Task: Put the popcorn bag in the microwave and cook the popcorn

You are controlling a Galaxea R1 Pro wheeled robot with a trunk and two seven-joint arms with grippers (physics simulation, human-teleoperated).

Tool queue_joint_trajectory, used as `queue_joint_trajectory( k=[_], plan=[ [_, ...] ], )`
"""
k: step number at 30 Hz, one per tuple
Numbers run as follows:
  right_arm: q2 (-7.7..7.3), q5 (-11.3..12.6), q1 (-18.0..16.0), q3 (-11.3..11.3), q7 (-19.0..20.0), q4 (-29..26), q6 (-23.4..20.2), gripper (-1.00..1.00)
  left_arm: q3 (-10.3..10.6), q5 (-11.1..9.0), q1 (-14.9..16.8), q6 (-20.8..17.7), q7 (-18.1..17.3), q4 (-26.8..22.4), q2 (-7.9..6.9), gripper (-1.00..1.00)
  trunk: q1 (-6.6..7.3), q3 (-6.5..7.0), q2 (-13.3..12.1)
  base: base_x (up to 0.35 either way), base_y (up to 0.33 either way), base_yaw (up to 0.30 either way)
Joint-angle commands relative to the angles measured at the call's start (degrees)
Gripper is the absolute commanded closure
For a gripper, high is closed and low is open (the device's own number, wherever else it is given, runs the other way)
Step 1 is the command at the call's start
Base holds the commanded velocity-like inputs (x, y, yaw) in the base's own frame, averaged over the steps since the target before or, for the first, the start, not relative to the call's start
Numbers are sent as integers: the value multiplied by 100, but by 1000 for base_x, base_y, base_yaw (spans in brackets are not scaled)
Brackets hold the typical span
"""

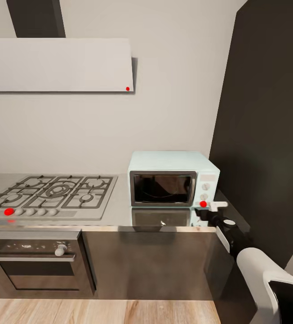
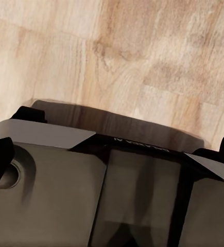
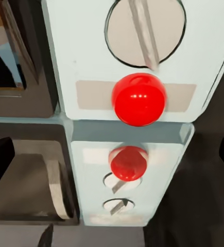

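The microwave [image 1: 173, 178] just ahead of the right claw [image 1: 208, 211] is pale blue, with a dark-framed glass door, a white knob panel and a glossy red light [image 3: 138, 99]. The desk [image 1: 119, 211] is shiny grey steel. Below the left claw, the floor [image 2: 142, 56] shows pale wood grain.

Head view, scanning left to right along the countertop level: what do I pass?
Gas hob → bare countertop → microwave, door shut → its red button → right tool at that button → dark tall cabinet.
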State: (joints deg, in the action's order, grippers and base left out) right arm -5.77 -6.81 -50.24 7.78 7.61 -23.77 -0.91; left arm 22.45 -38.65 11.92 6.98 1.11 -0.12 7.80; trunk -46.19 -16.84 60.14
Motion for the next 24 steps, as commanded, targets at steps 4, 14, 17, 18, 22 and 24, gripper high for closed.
queue_joint_trajectory(
  k=[4,14,17,18,22,24],
  plan=[
    [-41,-51,-4,63,67,-5,14,-100,48,-38,4,14,10,3,4,-100,0,-7,5,0,0,0],
    [-150,-32,-3,81,21,189,23,100,48,-38,4,14,12,3,2,-100,0,-7,5,0,0,0],
    [-152,-43,-4,76,26,203,34,100,48,-38,4,14,12,3,2,-100,0,-7,5,0,0,0],
    [-153,-50,-4,76,27,204,36,100,48,-38,4,14,12,3,2,-100,0,-7,5,0,0,0],
    [-147,-69,-4,75,21,206,38,100,48,-38,4,14,12,3,2,-100,0,-7,5,0,0,0],
    [-145,-68,-4,75,21,206,38,100,48,-38,4,14,12,3,2,-100,0,-7,5,0,0,0]
  ],
)
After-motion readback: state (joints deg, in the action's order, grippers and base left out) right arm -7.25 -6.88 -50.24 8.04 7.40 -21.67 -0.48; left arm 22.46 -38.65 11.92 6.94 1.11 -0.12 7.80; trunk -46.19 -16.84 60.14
